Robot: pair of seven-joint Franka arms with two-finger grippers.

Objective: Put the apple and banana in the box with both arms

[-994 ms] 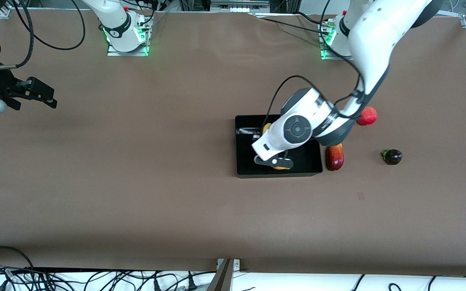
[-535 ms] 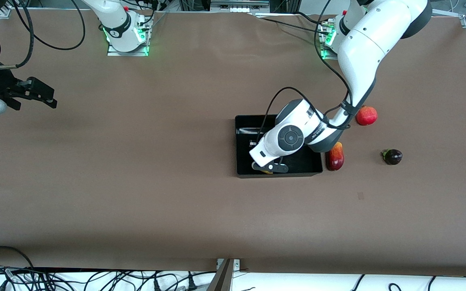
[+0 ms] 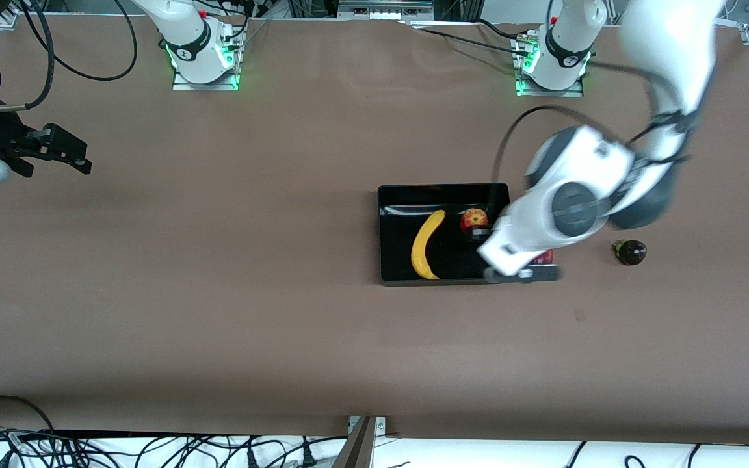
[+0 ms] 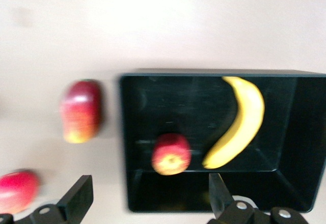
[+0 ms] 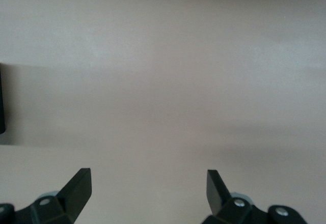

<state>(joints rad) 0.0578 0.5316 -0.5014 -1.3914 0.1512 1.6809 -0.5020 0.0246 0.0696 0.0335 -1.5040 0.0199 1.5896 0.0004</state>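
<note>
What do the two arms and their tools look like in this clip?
Both arms are white and jointed, with dark grey bands and round grey joint caps, black cables looped alongside, and bases lit green. The left tool and right tool are black, each with two flat angled fingers fixed by silver screws.

Banana [image 3: 428,245] released into box [image 3: 387,234]; left gripper [image 3: 521,274] opened, withdrawn.

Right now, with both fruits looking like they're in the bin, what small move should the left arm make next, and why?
Probably just lift the left gripper clear and back toward its base. The banana and the apple both lie in the box, its jaws are open and empty, and the right gripper waits open over bare table, so nothing seems left to pick.
</note>
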